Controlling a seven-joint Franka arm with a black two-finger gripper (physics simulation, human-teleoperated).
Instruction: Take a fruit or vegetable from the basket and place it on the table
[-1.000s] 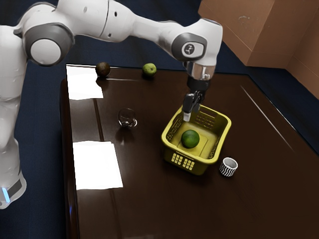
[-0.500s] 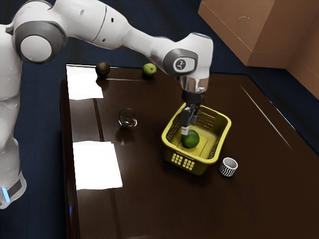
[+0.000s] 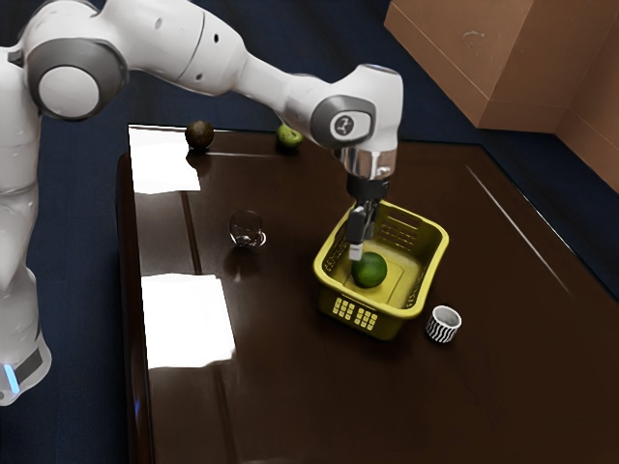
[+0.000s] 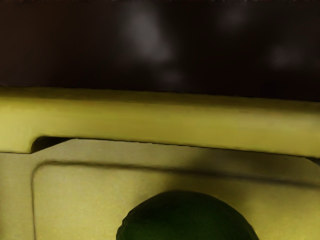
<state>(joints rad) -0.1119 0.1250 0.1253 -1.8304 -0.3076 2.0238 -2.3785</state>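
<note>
Partly beyond the wrist view's edge, the green fruit (image 4: 187, 217); gripper (image 3: 356, 253) apart or together, impossible to tell.

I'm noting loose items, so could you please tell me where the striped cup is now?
In the exterior view, the striped cup stands on the table, beside the yellow basket, off its near corner on the exterior view's right.

Table (image 3: 290, 406): dark, glossy | basket (image 3: 329, 282): yellow plastic, smooth | cup (image 3: 247, 230): clear, glassy
</note>
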